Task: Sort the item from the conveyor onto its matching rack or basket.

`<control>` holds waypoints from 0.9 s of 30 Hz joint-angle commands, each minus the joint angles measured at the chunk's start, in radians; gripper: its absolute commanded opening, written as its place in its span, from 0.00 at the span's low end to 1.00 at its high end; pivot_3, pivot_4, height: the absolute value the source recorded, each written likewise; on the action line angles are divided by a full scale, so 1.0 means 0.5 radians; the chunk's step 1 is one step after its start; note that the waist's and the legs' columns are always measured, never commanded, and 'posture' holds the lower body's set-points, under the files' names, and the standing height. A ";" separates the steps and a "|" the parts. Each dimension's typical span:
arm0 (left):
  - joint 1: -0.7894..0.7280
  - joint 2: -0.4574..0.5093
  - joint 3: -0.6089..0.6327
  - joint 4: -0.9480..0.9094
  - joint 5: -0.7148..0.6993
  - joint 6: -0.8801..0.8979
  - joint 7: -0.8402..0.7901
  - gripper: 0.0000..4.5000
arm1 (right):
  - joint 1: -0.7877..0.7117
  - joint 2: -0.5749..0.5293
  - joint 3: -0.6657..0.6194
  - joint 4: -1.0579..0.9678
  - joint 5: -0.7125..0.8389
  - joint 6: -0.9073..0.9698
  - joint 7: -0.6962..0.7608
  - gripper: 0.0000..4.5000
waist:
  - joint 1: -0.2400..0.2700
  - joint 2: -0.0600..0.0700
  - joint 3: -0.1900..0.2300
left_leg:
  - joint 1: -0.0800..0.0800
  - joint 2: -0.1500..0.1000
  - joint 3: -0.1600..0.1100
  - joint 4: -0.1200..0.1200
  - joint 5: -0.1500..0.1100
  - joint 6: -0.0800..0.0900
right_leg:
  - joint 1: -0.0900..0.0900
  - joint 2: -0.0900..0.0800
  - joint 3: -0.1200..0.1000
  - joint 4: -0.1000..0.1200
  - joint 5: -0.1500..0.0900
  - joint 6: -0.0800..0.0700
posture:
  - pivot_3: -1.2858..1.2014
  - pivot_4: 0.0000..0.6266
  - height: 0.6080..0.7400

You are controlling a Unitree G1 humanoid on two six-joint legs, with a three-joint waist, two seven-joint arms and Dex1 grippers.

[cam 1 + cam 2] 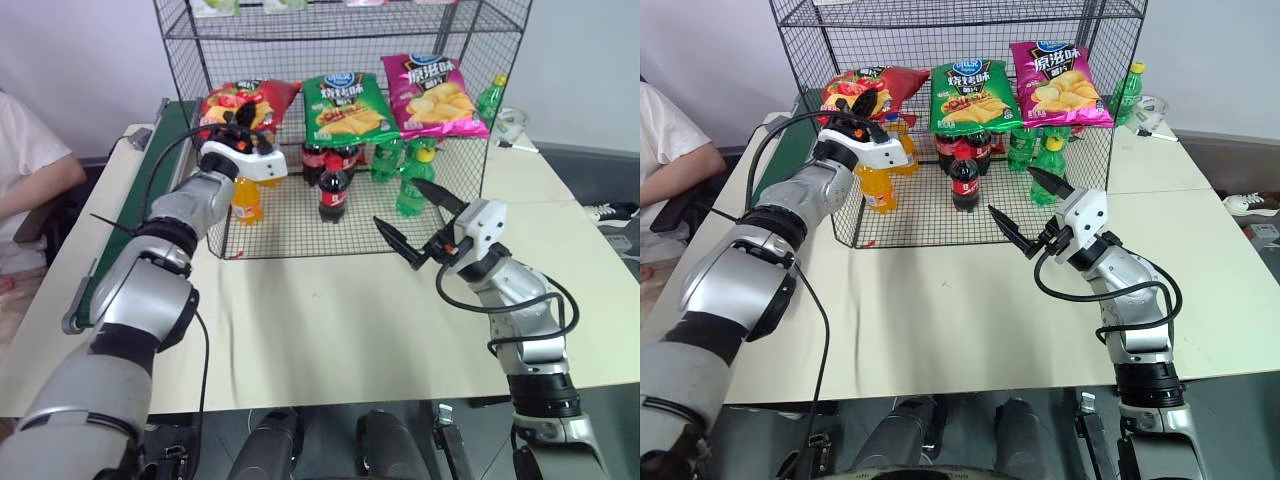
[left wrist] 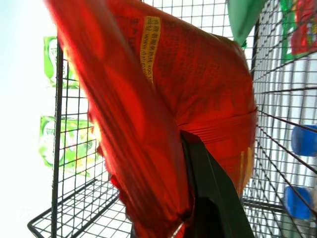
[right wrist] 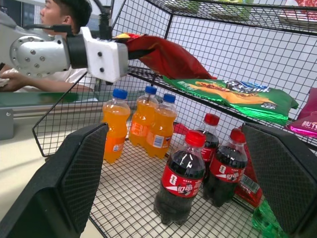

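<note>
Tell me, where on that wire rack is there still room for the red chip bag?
The left hand holds the red chip bag over the middle shelf's bare left end, beside the green chip bag; the pink chip bag fills the right end. Below, the bottles crowd the back, leaving the front mesh bare.

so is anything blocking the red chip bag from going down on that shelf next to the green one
Nothing visible does. The left gripper is shut on the red chip bag, already at the rack shelf. The spot left of the green chip bag looks free; the orange bottles stand on the tier below.
</note>
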 commanded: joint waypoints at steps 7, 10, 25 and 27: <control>-0.033 0.066 0.035 -0.034 -0.223 -0.085 -0.101 0.53 | 0.005 -0.019 -0.003 -0.107 0.011 0.030 -0.005 1.00 | 0.001 0.000 0.000 | -0.001 0.000 0.000 0.001 0.000 0.000 | 0.000 0.000 0.000 0.000 0.000 0.000 | 0.52 0.24 1.00; -0.009 0.114 0.022 -0.077 -0.242 -0.131 -0.140 0.80 | 0.000 -0.019 0.000 -0.104 0.016 0.039 0.002 1.00 | 0.001 0.000 0.000 | 0.000 0.000 0.000 0.003 0.000 0.000 | 0.001 0.000 0.000 0.001 0.000 0.000 | 0.52 0.24 1.00; 0.830 0.528 0.393 -1.635 -0.658 -0.165 -0.872 0.89 | -0.001 -0.019 0.011 -0.081 0.038 0.054 0.052 1.00 | 0.004 0.001 -0.001 | -0.001 0.000 -0.001 0.006 -0.001 0.002 | 0.001 0.000 0.002 0.001 0.000 0.000 | 0.52 0.24 1.00; 1.008 0.544 0.478 -1.899 -0.751 -0.074 -0.997 0.89 | -0.005 -0.019 0.009 -0.071 0.042 0.051 0.060 1.00 | 0.001 0.001 -0.001 | -0.001 0.000 -0.001 0.006 -0.002 0.002 | 0.001 0.000 0.002 0.001 0.001 0.000 | 0.52 0.24 1.00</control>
